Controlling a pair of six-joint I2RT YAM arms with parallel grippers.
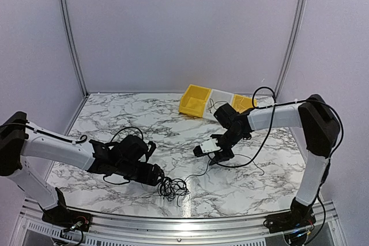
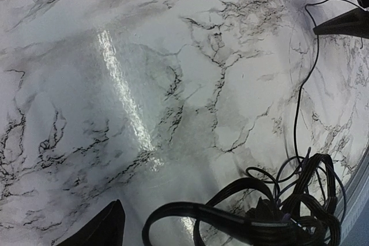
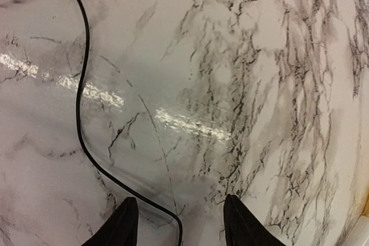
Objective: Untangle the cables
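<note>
1. Starting at the near edge: the cables (image 1: 173, 188) sit mostly as one tangle (image 2: 294, 211) on the table (image 1: 115, 119). It lies close to the front rail, between the arm bases and nearer the left one.
2. Left gripper (image 1: 157, 174) is low at the tangle's left side, touching it or just short of it. In its wrist view the jaws are spread wide. One finger (image 2: 101, 229) is bare over the table, and loops are heaped where the other should be. I see nothing pinched. Whether a loop is hooked on the hidden finger, I cannot tell. My read is that it is parked there to anchor the bundle.
3. One strand (image 2: 300, 102) leaves the tangle and runs across the table toward the right arm. It lies slack and flat, with bends.
4. Right gripper (image 3: 181, 226) hovers low over that strand, well apart from the tangle. Its jaws are parted with a clear gap, and the strand passes between the fingers, close to one, unclamped. I judge it is lined up so that closing takes this strand alone and a pull away from the bundle draws it free.
5. Risks as I see them: the thin wire may slip the pads, or the whole tangle may drag along if the left side has no hold.
6. At the far edge, yellow and pale bins (image 1: 193, 99) stand well apart from the work. I can see no part for them in this step.
</note>
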